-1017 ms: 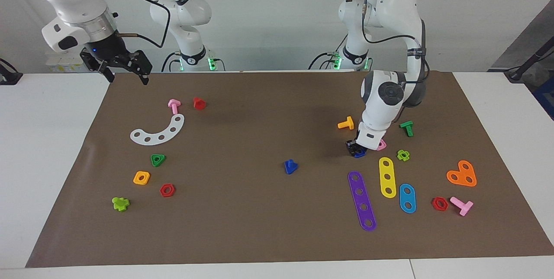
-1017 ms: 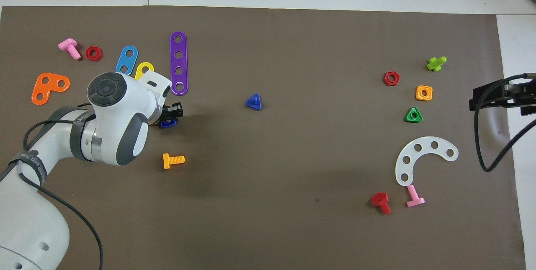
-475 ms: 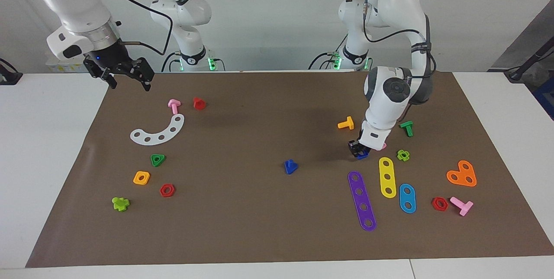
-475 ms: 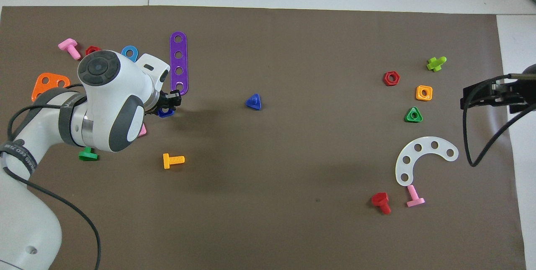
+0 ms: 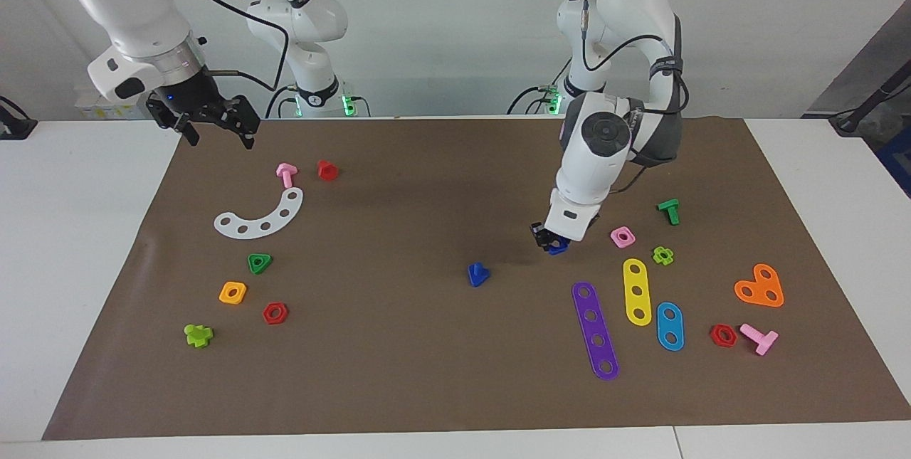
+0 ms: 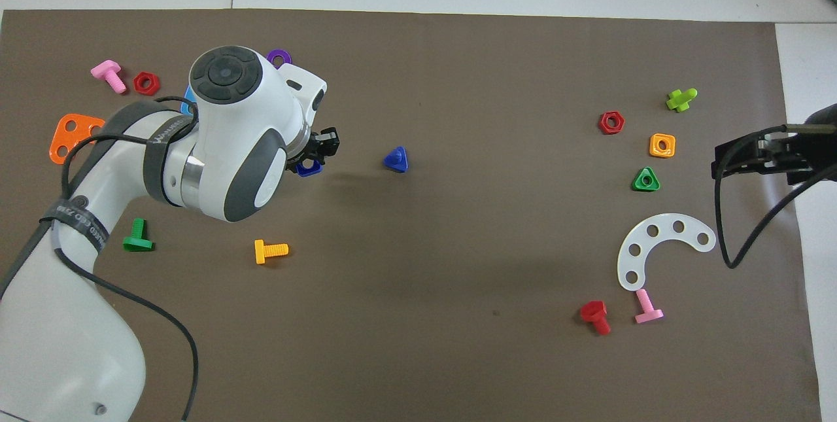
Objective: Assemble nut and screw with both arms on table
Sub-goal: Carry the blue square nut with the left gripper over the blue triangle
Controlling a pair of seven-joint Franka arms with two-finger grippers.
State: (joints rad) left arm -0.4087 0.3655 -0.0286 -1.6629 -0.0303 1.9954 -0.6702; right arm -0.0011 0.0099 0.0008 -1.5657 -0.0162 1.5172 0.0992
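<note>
The blue nut (image 5: pixel 559 248) is held in my left gripper (image 5: pixel 548 240), shut on it a little above the brown mat (image 5: pixel 427 381). It also shows in the overhead view (image 6: pixel 307 168) under the left gripper (image 6: pixel 315 155). The blue screw (image 5: pixel 478 274) with its triangular head lies on the mat near the middle (image 6: pixel 396 159), apart from the held nut, toward the right arm's end from it. My right gripper (image 5: pixel 216 133) is open and empty, up over the mat's edge at the right arm's end (image 6: pixel 752 155).
A pink square nut (image 5: pixel 623 236), a green bolt (image 5: pixel 669 211), coloured strips (image 5: pixel 595 331) and an orange plate (image 5: pixel 760 286) lie at the left arm's end. An orange bolt (image 6: pixel 270 250) lies nearer the robots. A white curved plate (image 5: pixel 260 217), a green triangular nut (image 5: pixel 260 262) and an orange-yellow nut (image 5: pixel 233 292) lie at the right arm's end.
My left gripper has lifted the blue nut away from the pink nut and carried it toward the blue screw. My right gripper has shifted slightly toward the mat.
</note>
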